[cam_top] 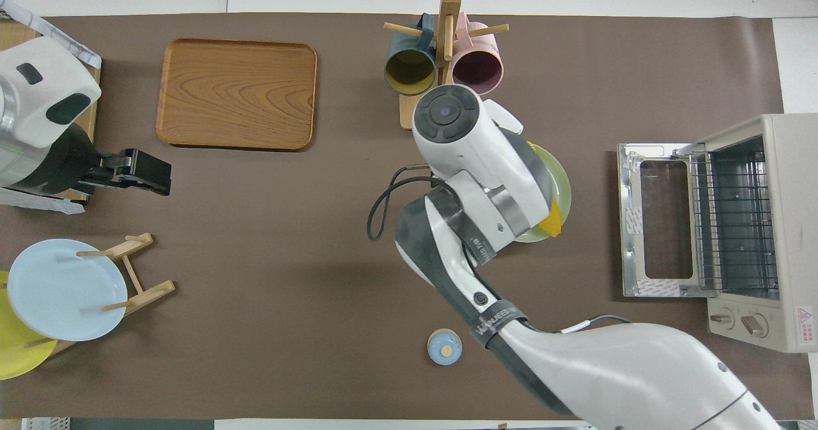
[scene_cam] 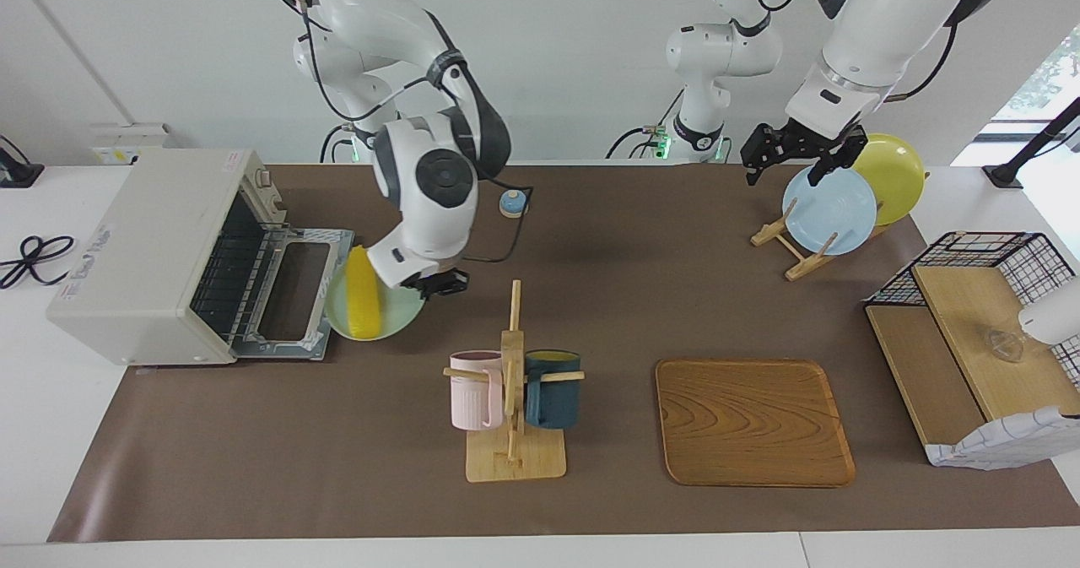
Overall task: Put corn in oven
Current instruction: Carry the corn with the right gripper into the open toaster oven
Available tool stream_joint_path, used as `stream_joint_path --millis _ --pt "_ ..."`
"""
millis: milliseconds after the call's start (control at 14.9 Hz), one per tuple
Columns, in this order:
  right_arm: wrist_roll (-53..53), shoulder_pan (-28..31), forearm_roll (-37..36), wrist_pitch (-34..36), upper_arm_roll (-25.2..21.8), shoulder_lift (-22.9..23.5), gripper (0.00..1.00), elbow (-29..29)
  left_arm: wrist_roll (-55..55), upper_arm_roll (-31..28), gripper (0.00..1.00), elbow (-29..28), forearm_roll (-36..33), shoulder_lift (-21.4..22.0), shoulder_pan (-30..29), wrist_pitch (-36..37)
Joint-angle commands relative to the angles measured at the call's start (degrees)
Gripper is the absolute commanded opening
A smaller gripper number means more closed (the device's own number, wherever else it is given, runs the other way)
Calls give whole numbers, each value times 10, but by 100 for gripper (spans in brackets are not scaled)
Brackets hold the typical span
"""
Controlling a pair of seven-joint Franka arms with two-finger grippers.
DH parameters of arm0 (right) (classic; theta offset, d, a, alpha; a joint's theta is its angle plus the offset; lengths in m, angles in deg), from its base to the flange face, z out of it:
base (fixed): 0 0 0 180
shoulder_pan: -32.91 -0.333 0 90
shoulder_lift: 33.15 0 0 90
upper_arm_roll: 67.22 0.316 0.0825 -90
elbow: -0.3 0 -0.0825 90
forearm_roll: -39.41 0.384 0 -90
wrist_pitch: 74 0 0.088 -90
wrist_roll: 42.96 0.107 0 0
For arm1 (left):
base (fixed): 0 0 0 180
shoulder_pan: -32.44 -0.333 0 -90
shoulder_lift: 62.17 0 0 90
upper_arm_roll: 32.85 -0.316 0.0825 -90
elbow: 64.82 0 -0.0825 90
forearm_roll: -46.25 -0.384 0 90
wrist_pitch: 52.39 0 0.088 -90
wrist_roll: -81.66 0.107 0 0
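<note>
The yellow corn [scene_cam: 363,291] lies on a pale green plate [scene_cam: 401,319], on the plate's side toward the oven. The off-white oven [scene_cam: 160,247] stands at the right arm's end of the table, its door [scene_cam: 295,294] dropped open right beside the plate. My right gripper [scene_cam: 440,284] holds the plate's edge toward the mug rack, beside the corn and not on it. In the overhead view the right hand covers most of the plate [cam_top: 561,184]; only the corn's tip [cam_top: 553,223] shows. My left gripper [scene_cam: 789,163] waits open and empty, raised by the plate rack.
A wooden mug rack [scene_cam: 513,382] with a pink and a dark blue mug stands just beside the plate, farther from the robots. A wooden tray [scene_cam: 751,420], a rack with a blue plate [scene_cam: 831,209] and a yellow plate [scene_cam: 894,175], a wire shelf [scene_cam: 970,332] and a small blue knob [scene_cam: 512,203].
</note>
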Motion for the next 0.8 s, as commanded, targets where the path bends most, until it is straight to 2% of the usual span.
stream_joint_path --millis 0,201,468,736 --pt "-73 55 -22 -14 9 -46 0 64 1 5 100 -11 -7 12 -5 11" --pt "-141 109 -32 -12 9 -55 0 76 6 5 100 -21 -7 16 -5 -28" --pt "-169 132 -31 -17 10 -69 0 109 -1 5 100 -23 -7 16 -5 -39" --pt "-172 151 -30 -84 10 -87 0 173 0 5 100 -23 -7 17 -5 -36"
